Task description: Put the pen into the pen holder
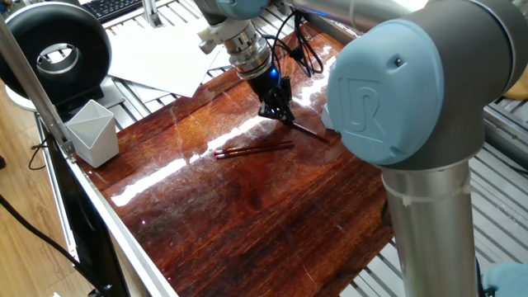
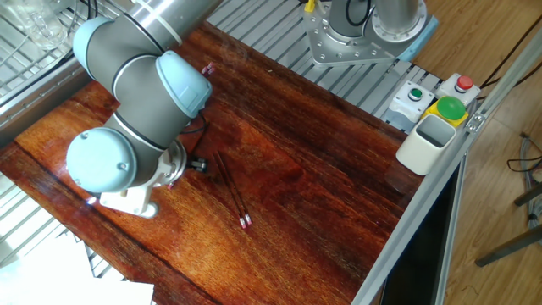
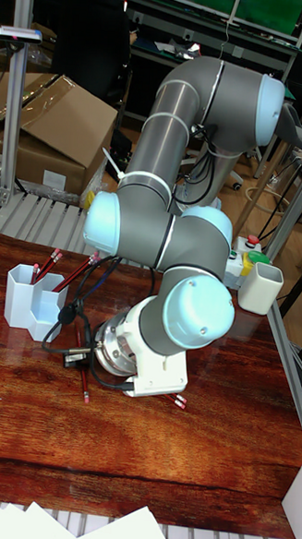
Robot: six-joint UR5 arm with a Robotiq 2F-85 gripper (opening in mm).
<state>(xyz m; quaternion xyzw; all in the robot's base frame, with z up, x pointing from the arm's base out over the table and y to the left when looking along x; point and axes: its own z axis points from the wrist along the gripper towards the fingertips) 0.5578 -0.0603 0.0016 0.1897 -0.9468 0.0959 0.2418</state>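
The pen holder [image 3: 27, 306], light blue joined hexagonal tubes, stands at the table's left in the tall fixed view, with several red pens sticking out of it. My gripper [image 1: 283, 116] is low over the wooden table, its fingers closed around the middle of a dark red pen [image 1: 310, 132] that slants away to the lower right. In the tall fixed view that pen [image 3: 83, 381] runs down from the gripper [image 3: 75, 358], to the right of the holder. Two more pens [image 1: 254, 149] lie side by side on the table just in front of the gripper; they also show in the other fixed view [image 2: 234, 193].
A pale grey-white angular cup [image 1: 91, 132] stands near the table's left edge, beside a black ring lamp [image 1: 54, 51]. White paper sheets [image 1: 161, 54] lie behind. A white rectangular cup [image 2: 426, 141] and a button box [image 2: 440, 100] sit at the far side. The arm's big elbow [image 1: 412, 91] blocks the right.
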